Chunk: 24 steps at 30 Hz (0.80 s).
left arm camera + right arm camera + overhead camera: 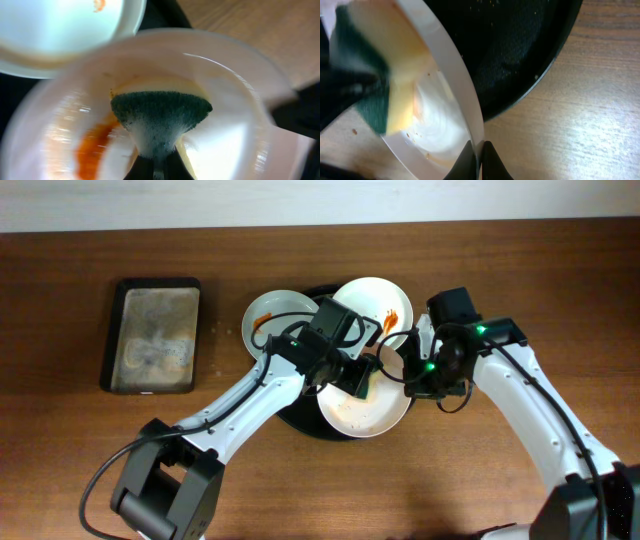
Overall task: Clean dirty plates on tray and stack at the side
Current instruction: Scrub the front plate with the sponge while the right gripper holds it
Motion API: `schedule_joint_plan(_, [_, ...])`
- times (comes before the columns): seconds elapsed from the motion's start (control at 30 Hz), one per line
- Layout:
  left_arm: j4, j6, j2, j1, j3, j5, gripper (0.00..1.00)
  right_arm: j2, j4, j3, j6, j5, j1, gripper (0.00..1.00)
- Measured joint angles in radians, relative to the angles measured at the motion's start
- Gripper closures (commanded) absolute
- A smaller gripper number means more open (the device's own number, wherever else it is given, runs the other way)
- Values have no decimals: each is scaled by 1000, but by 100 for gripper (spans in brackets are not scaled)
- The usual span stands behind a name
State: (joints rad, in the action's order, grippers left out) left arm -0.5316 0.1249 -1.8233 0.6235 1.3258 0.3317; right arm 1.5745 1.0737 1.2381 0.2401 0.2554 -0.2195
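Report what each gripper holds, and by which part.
Left gripper: the sponge, squeezed at its narrowed end. Right gripper: the front plate, clamped by its rim.

The overhead view is brightly and evenly lit and is sharp throughout; only soft, faint shadows are cast on the counter (420, 490) around the tray (296, 416). A washed-out pale strip is seen along the top edge, well beyond the tray. In the left wrist view the plate (240, 105) is heavily smeared by blur, a thin streak of glare is carried near its rim, and some texture is kept only on the sponge (160, 107). In the right wrist view the tray's speckled floor is rendered fairly crisply, the plate rim just beside it is out of focus, and a broad pale sheen is laid on the wood right of the tray.
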Motion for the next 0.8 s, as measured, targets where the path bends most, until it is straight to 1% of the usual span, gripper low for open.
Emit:
schedule_joint_plan(0.23, [-6,1,-1,0,0,-83,100,-90,34,0,-1,21,0,96])
schedule_joint_plan(0.33, [-33,1,-1,-1,0,-126,100,-132,39,2,-2,34,0,96])
schedule_joint_plan(0.53, [-48,1,-1,-1,0,-165,100,-171,41,3,-1,40,0,96])
schedule_joint_plan(0.57, [-48,1,-1,-1,0,-169,100,-171,41,3,-2,40,0,84])
schedule_joint_plan(0.63, [-50,1,-1,-1,0,-170,100,-169,36,3,1,33,0,57])
schedule_joint_plan(0.67, [-55,1,-1,-1,0,-173,100,-166,30,4,-5,26,0,51])
schedule_joint_plan(0.7, [-60,0,-1,-1,0,-173,100,-156,26,5,-8,20,0,48])
schedule_joint_plan(0.8, [-92,1,-2,-1,-1,-177,100,-101,7,7,-7,14,3,48])
